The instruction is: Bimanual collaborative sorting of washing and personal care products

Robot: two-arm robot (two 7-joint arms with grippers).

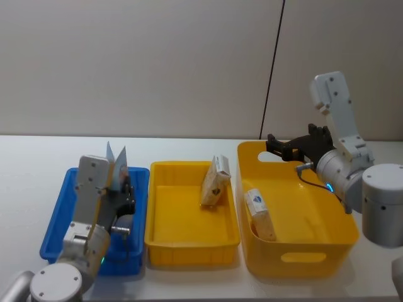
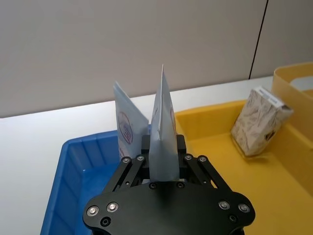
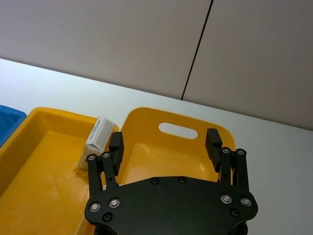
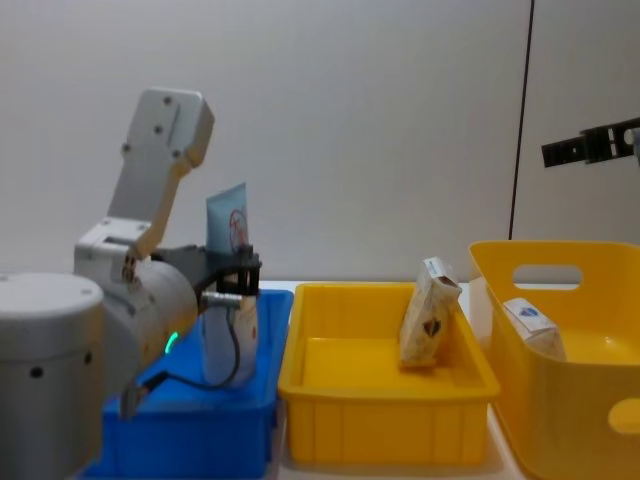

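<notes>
Blue bin [image 1: 55, 217] is sitting at 9 o'clock of the layout on the white table [image 1: 189, 148]. A shallow yellow tray [image 1: 189, 220] is sitting at centre. A deep yellow basket [image 1: 302, 211] with handle slots is sitting at 3 o'clock. All three are standing side by side, close together.

Left gripper [image 2: 163, 147] is hovering over the blue bin, toward its 1 o'clock corner. It is pinching a pale squeeze tube [image 2: 164, 115] between narrowed fingers. The flat crimped tip is pointing up, and in the chest view the wide end is hanging down into the bin. Second tube [image 2: 128, 128], with red and blue print on its face, is standing tip-up just beside the held one, at the outer side of one finger. Whether the gripper is carrying it too, cannot tell.

Beige packet [image 1: 215, 182] is resting in the yellow tray near the 1 o'clock corner, base on the floor and top tilting toward the 3 o'clock wall.

White carton [image 1: 259, 211] with a blue emblem is lying inside the yellow basket along its 9 o'clock wall. It is tilted, with the emblem end riding higher.

Right gripper [image 3: 165, 141] is hanging above the basket's 12 o'clock rim, close to the far handle slot. Its jaws are spread wide, well above the carton and touching neither carton nor basket.
</notes>
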